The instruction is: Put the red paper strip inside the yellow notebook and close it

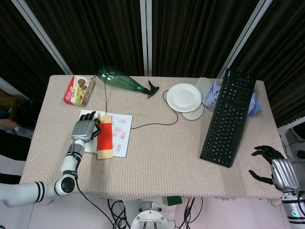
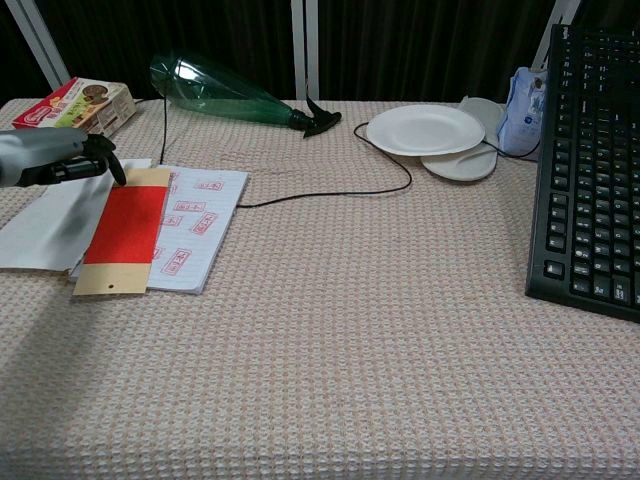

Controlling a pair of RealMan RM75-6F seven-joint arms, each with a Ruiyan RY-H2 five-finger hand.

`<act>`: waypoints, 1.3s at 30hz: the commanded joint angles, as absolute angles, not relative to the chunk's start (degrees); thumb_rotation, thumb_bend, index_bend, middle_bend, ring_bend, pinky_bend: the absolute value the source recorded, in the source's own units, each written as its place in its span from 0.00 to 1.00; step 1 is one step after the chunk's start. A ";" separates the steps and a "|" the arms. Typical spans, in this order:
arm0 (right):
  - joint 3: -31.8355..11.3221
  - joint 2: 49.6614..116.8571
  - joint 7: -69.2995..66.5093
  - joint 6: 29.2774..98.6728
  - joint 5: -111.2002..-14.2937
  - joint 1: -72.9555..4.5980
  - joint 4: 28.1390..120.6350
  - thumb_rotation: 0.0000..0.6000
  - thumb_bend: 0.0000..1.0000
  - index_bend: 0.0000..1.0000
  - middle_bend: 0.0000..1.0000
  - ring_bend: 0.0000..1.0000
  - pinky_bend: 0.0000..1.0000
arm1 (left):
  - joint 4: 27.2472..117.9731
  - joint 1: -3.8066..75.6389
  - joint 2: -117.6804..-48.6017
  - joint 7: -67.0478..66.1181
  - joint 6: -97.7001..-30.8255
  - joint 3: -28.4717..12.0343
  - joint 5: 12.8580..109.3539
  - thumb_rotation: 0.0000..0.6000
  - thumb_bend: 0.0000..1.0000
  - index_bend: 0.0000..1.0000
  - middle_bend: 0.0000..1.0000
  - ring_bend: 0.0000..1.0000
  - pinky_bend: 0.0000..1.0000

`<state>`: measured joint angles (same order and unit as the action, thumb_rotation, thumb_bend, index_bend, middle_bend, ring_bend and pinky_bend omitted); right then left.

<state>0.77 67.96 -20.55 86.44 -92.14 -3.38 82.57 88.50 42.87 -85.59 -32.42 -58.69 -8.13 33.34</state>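
Dark curtains hang behind a table (image 1: 162,152) covered in beige woven cloth, with a black keyboard (image 1: 228,123) at its right side. Toward the left lies the open notebook (image 1: 119,135), its stamped white page facing up, and the red paper strip (image 1: 105,136) on tan backing rests lengthwise over the inner edge of that page. The left hand (image 1: 84,130) sits just beside the strip, dark fingertips (image 2: 112,160) at its upper left edge, gripping nothing visible, while the right hand (image 1: 276,168) hangs off the table's right front corner, fingers spread and empty.
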 commanded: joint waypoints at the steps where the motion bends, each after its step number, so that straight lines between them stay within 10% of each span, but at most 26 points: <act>1: 0.78 67.91 -20.61 86.51 -92.13 -3.32 82.55 1.00 0.12 0.41 0.25 0.19 0.27 | 88.52 43.52 -86.13 -33.02 -58.38 -8.43 33.18 0.00 0.72 0.27 0.00 0.00 0.06; 39: 0.79 67.75 -20.68 86.82 -92.00 -2.90 82.56 1.00 0.12 0.41 0.25 0.19 0.27 | 85.34 46.02 -90.87 -36.77 -58.01 -7.94 33.28 0.00 0.72 0.27 0.00 0.00 0.06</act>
